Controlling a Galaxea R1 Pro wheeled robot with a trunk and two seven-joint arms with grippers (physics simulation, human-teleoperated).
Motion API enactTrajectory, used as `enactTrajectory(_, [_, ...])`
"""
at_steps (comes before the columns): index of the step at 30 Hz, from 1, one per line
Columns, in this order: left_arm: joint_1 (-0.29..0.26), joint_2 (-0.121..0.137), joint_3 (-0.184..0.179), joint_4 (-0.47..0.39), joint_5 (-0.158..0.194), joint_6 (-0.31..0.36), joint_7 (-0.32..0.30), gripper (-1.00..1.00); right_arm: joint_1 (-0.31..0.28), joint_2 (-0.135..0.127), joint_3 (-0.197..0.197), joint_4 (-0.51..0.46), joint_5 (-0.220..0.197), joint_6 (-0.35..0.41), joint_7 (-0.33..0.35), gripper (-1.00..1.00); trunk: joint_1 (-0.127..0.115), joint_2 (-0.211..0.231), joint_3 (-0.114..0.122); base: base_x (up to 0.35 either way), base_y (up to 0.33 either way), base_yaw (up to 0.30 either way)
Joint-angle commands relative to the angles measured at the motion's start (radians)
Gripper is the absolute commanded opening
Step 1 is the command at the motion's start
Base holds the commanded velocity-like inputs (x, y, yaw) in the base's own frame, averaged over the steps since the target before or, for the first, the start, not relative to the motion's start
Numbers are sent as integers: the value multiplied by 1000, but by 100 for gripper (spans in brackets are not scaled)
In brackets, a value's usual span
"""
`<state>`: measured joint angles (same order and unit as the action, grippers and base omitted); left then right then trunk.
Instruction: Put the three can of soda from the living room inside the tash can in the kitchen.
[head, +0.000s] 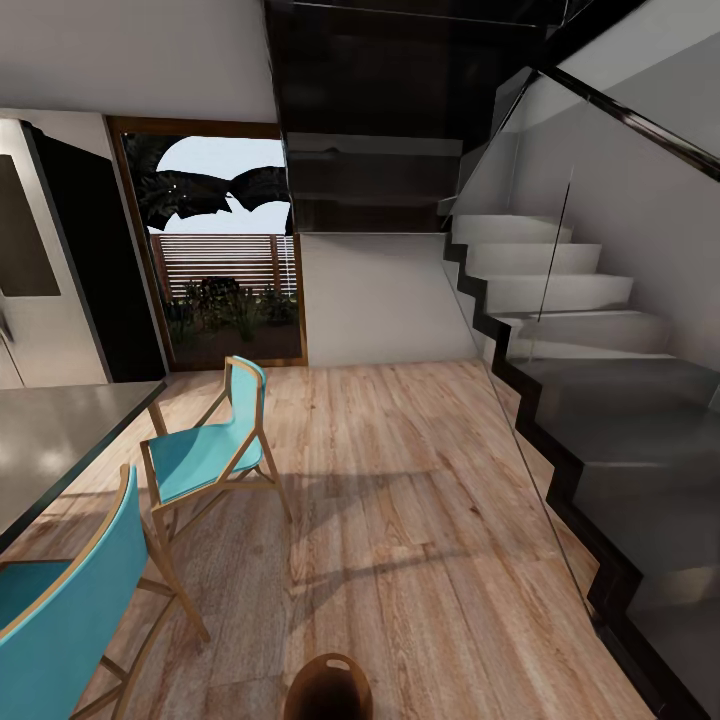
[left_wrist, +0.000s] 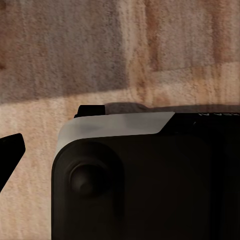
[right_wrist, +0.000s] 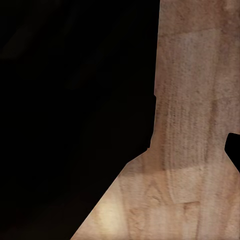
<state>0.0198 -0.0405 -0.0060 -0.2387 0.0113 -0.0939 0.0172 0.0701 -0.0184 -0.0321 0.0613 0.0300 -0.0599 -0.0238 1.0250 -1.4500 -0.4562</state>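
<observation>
Sitting low on the pale wood floor (head: 420, 520), the small round brown bin (head: 328, 688) looks light and tippy; grippers' grip I cannot tell.

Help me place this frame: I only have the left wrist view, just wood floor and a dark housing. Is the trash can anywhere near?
Observer: Yes. In the head view the brown trash can stands on the wood floor at the bottom edge, just ahead of the robot.
Operator: What is on the robot's left?
Observer: A turquoise chair and a nearer turquoise chair, both beside a grey table.
Operator: And to the right?
Observer: A white staircase climbing behind a glass balustrade.
</observation>
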Motion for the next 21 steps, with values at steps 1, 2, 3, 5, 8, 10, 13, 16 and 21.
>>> enactTrajectory(1, [0,0,0,0,0,0,0,100,0,0,0,0,0,0,0,100,0,0,0,0,0,0])
enactTrajectory(2, [0,0,0,0,0,0,0,100,0,0,0,0,0,0,0,100,0,0,0,0,0,0])
enactTrajectory(3, [0,0,0,0,0,0,0,100,0,0,0,0,0,0,0,100,0,0,0,0,0,0])
enactTrajectory(5, [0,0,0,0,0,0,0,100,0,0,0,0,0,0,0,100,0,0,0,0,0,0])
enactTrajectory(8, [0,0,0,0,0,0,0,100,0,0,0,0,0,0,0,100,0,0,0,0,0,0])
enactTrajectory(10, [0,0,0,0,0,0,0,100,0,0,0,0,0,0,0,100,0,0,0,0,0,0])
enactTrajectory(13, [0,0,0,0,0,0,0,100,0,0,0,0,0,0,0,100,0,0,0,0,0,0])
enactTrajectory(16, [0,0,0,0,0,0,0,100,0,0,0,0,0,0,0,100,0,0,0,0,0,0])
enactTrajectory(21, [0,0,0,0,0,0,0,100,0,0,0,0,0,0,0,100,0,0,0,0,0,0])
